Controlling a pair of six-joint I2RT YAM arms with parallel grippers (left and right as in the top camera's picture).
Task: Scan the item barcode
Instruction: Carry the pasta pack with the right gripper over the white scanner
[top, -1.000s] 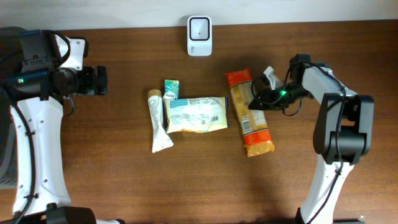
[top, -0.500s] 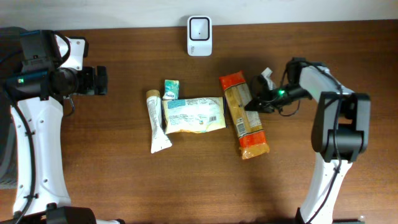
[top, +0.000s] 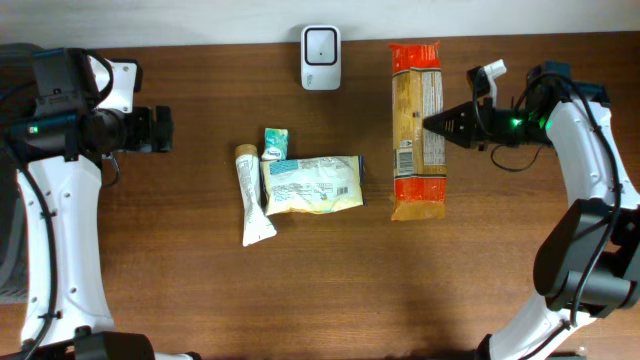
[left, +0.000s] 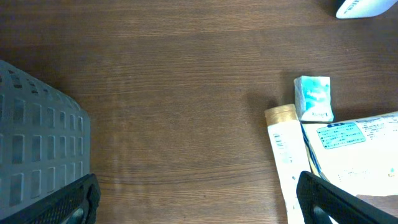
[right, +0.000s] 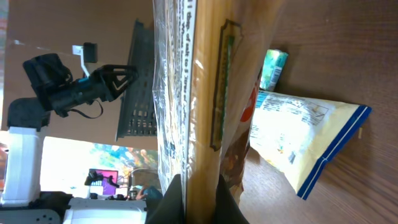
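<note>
Currently held, item one: the pasta packet (top: 418, 130), a long clear-film sleeve with orange ends. My right jaws are clamped together on its right-hand long edge at about mid-length, and it appears to hang raised over the counter (top: 200, 290), just right of the scanner (top: 321, 44). A white printed label (top: 405, 156) faces up on its left side; the barcode sits there, in the lower part. Handling, as I judge it: light, stiff along its length from the dry strands inside, brittle if bent or squeezed hard, and the film is slick and crinkly. A hold near the middle keeps it from swinging end-down. A pinch across the thin edge, as the right wrist view shows it (right: 199, 93), may let it twist, so turns toward the scanner should be slow. Item two: my left jaws, spread wide and holding nothing, parked well to the left beside a grey basket (left: 31, 143). Items lying on the counter, untouched: a beige tube (top: 253, 195), a small green carton (top: 276, 143) and a yellow-white bag (top: 315, 183), close together left of the packet.
</note>
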